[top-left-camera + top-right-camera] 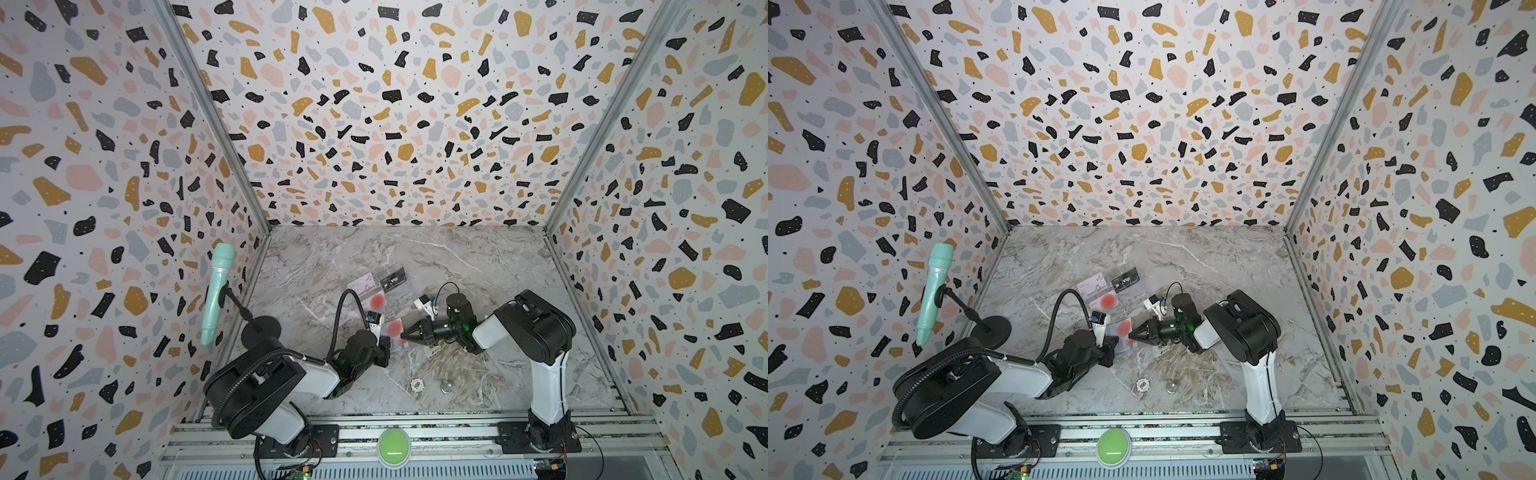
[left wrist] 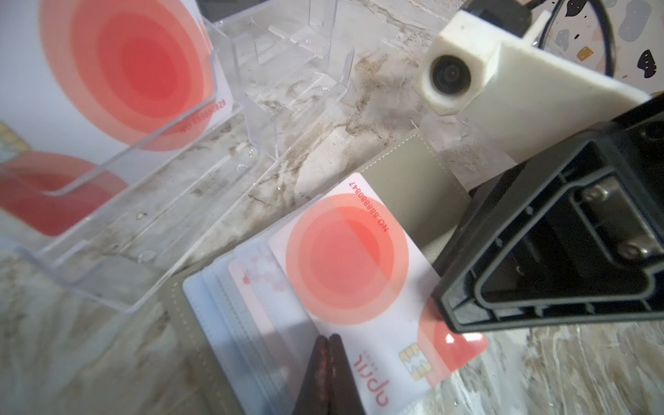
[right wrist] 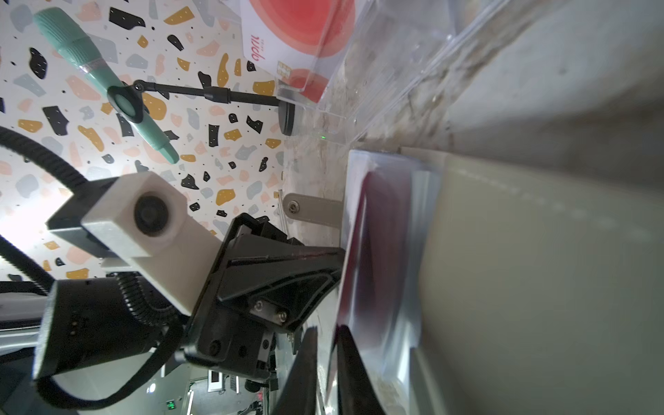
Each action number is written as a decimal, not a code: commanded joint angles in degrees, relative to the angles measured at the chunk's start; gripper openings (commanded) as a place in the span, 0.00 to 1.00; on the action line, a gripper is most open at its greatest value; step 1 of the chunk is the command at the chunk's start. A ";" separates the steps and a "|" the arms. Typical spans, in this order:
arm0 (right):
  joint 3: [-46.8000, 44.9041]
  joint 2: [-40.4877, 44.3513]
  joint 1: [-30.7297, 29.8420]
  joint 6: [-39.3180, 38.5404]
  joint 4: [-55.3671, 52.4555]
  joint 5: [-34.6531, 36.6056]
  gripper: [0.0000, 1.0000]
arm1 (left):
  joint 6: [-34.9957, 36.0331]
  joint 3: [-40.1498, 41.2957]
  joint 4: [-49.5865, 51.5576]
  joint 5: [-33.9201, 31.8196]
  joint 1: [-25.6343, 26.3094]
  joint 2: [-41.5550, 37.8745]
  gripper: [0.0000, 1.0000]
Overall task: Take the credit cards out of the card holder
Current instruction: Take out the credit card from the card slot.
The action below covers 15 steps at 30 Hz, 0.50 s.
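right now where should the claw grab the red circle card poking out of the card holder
Pinch the red circle card at its chip corner, coming in low from the side opposite the clear sleeves. That corner overhangs the card holder onto marble, leaving room above and below.

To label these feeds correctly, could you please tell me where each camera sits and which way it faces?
Top views: high over the front rail, facing down at the table; left arm and right arm show whole.
Left wrist: looks along the left hand at the card holder.
Right wrist: looks along the right hand at the card holder edge-on.
Shared: both wrist views show the protruding red-circle card; each shows the other hand.
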<state>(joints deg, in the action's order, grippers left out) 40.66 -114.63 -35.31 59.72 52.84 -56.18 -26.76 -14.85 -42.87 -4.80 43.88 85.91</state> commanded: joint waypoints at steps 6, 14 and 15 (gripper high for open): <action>2.89 6.98 0.47 -10.42 -13.57 2.81 0.09 | -0.42 1.27 3.50 0.58 -0.19 1.97 0.02; 1.41 7.98 2.08 -10.70 -14.10 3.00 0.06 | -0.58 1.67 3.52 0.10 -0.13 1.38 0.02; 1.13 8.31 2.32 -11.24 -14.53 2.99 0.07 | -0.60 1.58 3.72 0.05 -0.13 1.29 0.02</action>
<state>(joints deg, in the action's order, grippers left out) 42.13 -109.73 -33.67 50.83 39.13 -53.15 -26.87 -14.83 -43.48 -4.84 43.88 86.30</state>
